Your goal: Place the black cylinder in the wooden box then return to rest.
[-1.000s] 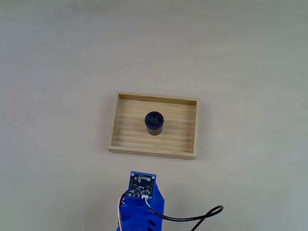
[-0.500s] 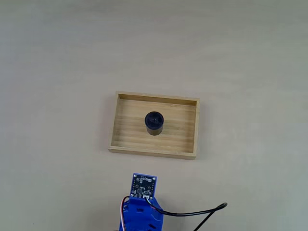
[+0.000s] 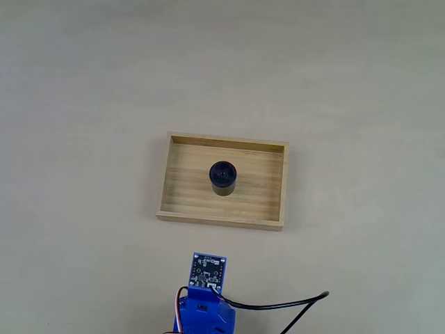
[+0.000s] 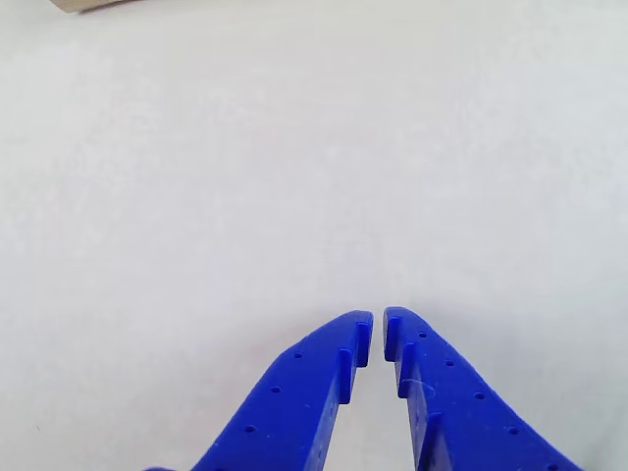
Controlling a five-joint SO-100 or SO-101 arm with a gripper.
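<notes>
In the fixed view the black cylinder (image 3: 223, 177) stands upright near the middle of the wooden box (image 3: 221, 218), resting on the grained floor with nothing touching it. The blue arm (image 3: 206, 306), topped by a small circuit board (image 3: 208, 270), sits below the box at the bottom edge, well apart from it. The other view has my gripper (image 4: 378, 330) at the bottom: two blue fingers (image 4: 314, 383) with tips almost touching, shut on nothing, over bare table. A corner of the wooden box (image 4: 83, 5) peeks in at the top left there.
A black cable (image 3: 278, 305) loops out to the right of the arm near the bottom edge of the fixed view. The pale beige table (image 3: 348, 104) surrounds the box on all sides.
The arm has drawn back toward the bottom edge of the fixed view, away from the box, and the cable loop has shifted with it. The cylinder has stayed put.
</notes>
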